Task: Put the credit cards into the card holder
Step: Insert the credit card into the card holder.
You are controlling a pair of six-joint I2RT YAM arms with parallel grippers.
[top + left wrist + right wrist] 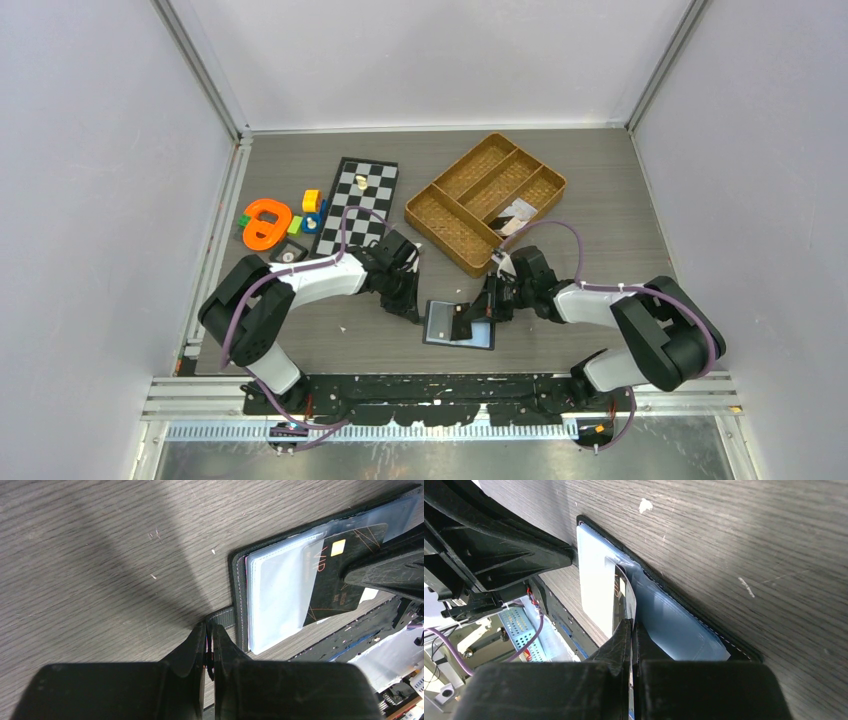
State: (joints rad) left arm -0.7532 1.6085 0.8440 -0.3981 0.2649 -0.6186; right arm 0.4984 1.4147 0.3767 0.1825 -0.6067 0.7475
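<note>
Card holder (440,322) open, black card (335,580) half inside

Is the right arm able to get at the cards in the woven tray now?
Probably not yet: the right gripper is shut on a black card, though nothing blocks the nearby tray.

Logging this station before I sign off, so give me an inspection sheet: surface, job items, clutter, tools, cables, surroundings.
Surface: grey wood-grain table, a few white specks.
Job's things: card holder lies open near the arms; black card partly in its clear pocket; more cards lie in the woven tray.
Clutter: chessboard, orange toy, coloured blocks at the left.
Tools: left tool shut on the snap strap; right tool shut on the black card.
Cables: purple cables loop along both arms.
Surroundings: plain walls, metal frame posts.
</note>
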